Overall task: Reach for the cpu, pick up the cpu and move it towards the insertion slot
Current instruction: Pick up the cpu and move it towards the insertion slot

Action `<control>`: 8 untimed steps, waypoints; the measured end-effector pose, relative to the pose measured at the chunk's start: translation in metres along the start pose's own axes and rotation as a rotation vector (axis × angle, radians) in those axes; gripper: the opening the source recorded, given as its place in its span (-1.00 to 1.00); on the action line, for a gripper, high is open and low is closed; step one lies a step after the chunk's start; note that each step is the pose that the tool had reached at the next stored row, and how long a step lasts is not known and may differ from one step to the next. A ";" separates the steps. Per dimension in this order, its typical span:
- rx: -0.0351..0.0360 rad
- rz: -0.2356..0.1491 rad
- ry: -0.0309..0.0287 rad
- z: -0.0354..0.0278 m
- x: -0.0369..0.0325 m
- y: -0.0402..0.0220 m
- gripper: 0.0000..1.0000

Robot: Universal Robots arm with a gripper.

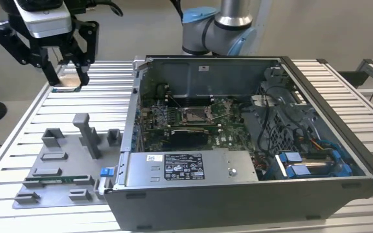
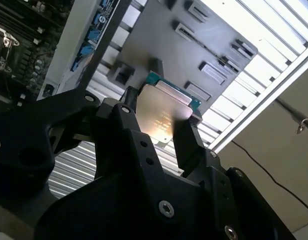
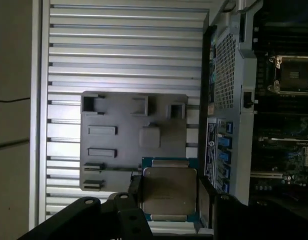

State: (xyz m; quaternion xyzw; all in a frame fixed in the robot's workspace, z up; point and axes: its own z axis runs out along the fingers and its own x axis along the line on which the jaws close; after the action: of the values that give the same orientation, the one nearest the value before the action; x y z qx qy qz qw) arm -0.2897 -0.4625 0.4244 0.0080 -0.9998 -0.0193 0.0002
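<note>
The cpu [image 1: 66,76], a small flat square chip with a silvery top and green rim, hangs high above the table's far corner on the exterior view's left. My gripper [image 1: 67,80] is shut on it, one black finger on each side. Both wrist views show the cpu [image 2: 161,112] [image 3: 169,192] clamped between the fingers [image 2: 186,137] [image 3: 204,197], well above the grey fixture plate. The insertion slot [image 1: 195,114] [image 3: 293,75], a silver-framed socket with a dark centre, lies on the green board inside the open computer case, off to the exterior view's right of the gripper.
The open computer case [image 1: 342,187] takes up the exterior view's right half, with its wall [image 1: 136,97] rising between gripper and socket. A grey fixture plate [image 1: 76,162] with upright blocks and a green memory stick [image 1: 54,179] lies on the slatted table [image 1: 11,160]. The arm's base [image 1: 215,29] stands behind the case.
</note>
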 end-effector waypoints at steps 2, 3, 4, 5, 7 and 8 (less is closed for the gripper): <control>0.0001 0.000 0.0001 0.0000 -0.0061 -0.0001 -1.00; 0.0000 0.000 0.0000 0.0000 -0.0094 -0.0001 -1.00; 0.0000 0.000 0.0000 0.0000 -0.0116 -0.0001 -1.00; 0.0001 0.000 0.0001 -0.0001 -0.0134 -0.0001 -1.00; 0.0001 0.000 0.0001 0.0000 -0.0174 -0.0001 -1.00; 0.0001 0.000 0.0000 0.0000 -0.0206 -0.0001 -1.00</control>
State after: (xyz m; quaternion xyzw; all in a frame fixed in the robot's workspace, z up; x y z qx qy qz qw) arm -0.2691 -0.4623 0.4245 0.0080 -0.9998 -0.0193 0.0002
